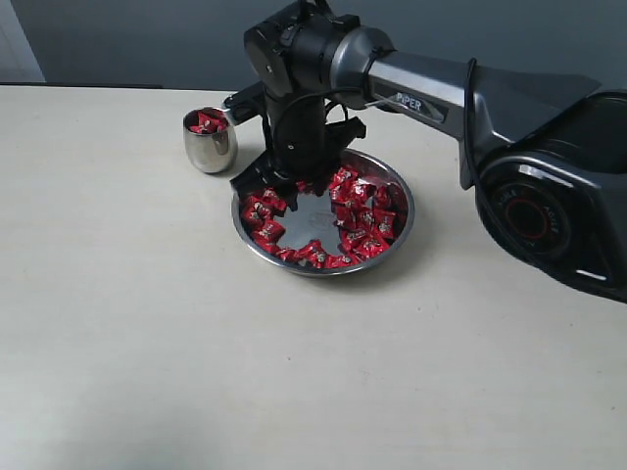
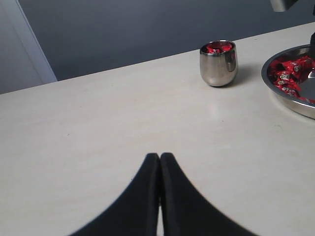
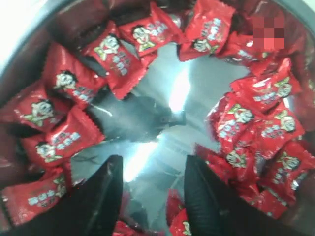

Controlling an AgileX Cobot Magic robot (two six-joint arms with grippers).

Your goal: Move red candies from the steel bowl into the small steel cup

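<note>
Red candies (image 1: 358, 220) lie in the steel bowl (image 1: 323, 271), heaped thick along its near and right rim, with the middle of its floor bare and shiny. Right gripper (image 3: 152, 166) is above the bowl on its left side. Its fingers (image 3: 110, 187) stand apart over bare steel, with wrappers below each one and nothing seen gripped between them. Beyond the bowl, to its far left and apart from its rim, the small steel cup (image 1: 210, 147) stands upright on the table (image 1: 147, 343), with a few red wrappers showing at its mouth. Left gripper (image 2: 160, 156) hovers over bare tabletop with its fingers pressed together, well apart from the cup.
</note>
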